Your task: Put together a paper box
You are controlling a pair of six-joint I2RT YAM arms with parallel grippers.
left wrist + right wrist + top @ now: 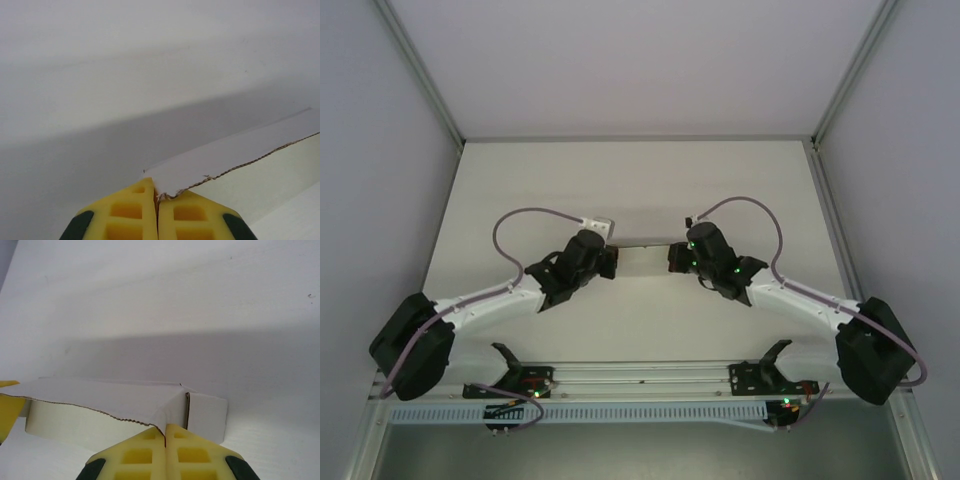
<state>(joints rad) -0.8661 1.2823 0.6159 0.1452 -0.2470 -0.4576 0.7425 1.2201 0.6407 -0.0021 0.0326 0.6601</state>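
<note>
The paper box (642, 262) is an off-white cardboard piece held between both arms at mid-table. My left gripper (158, 192) is shut on its left corner, the torn corrugated edge (240, 165) running off to the right. On the other end, my right gripper (165, 429) is shut on the paper box (120, 402), pinching a wall beside a folded side flap (207, 412). In the top view the left gripper (610, 262) and right gripper (673, 260) face each other across the sheet. The left gripper's yellow fingertip (9, 407) peeks in at the right wrist view's left edge.
White table (640, 180) with aluminium frame posts (420, 70) at the back corners. A small light cable bracket is fixed to the left wrist. A rail with brackets (640, 378) runs along the near edge. Cables loop from both wrists.
</note>
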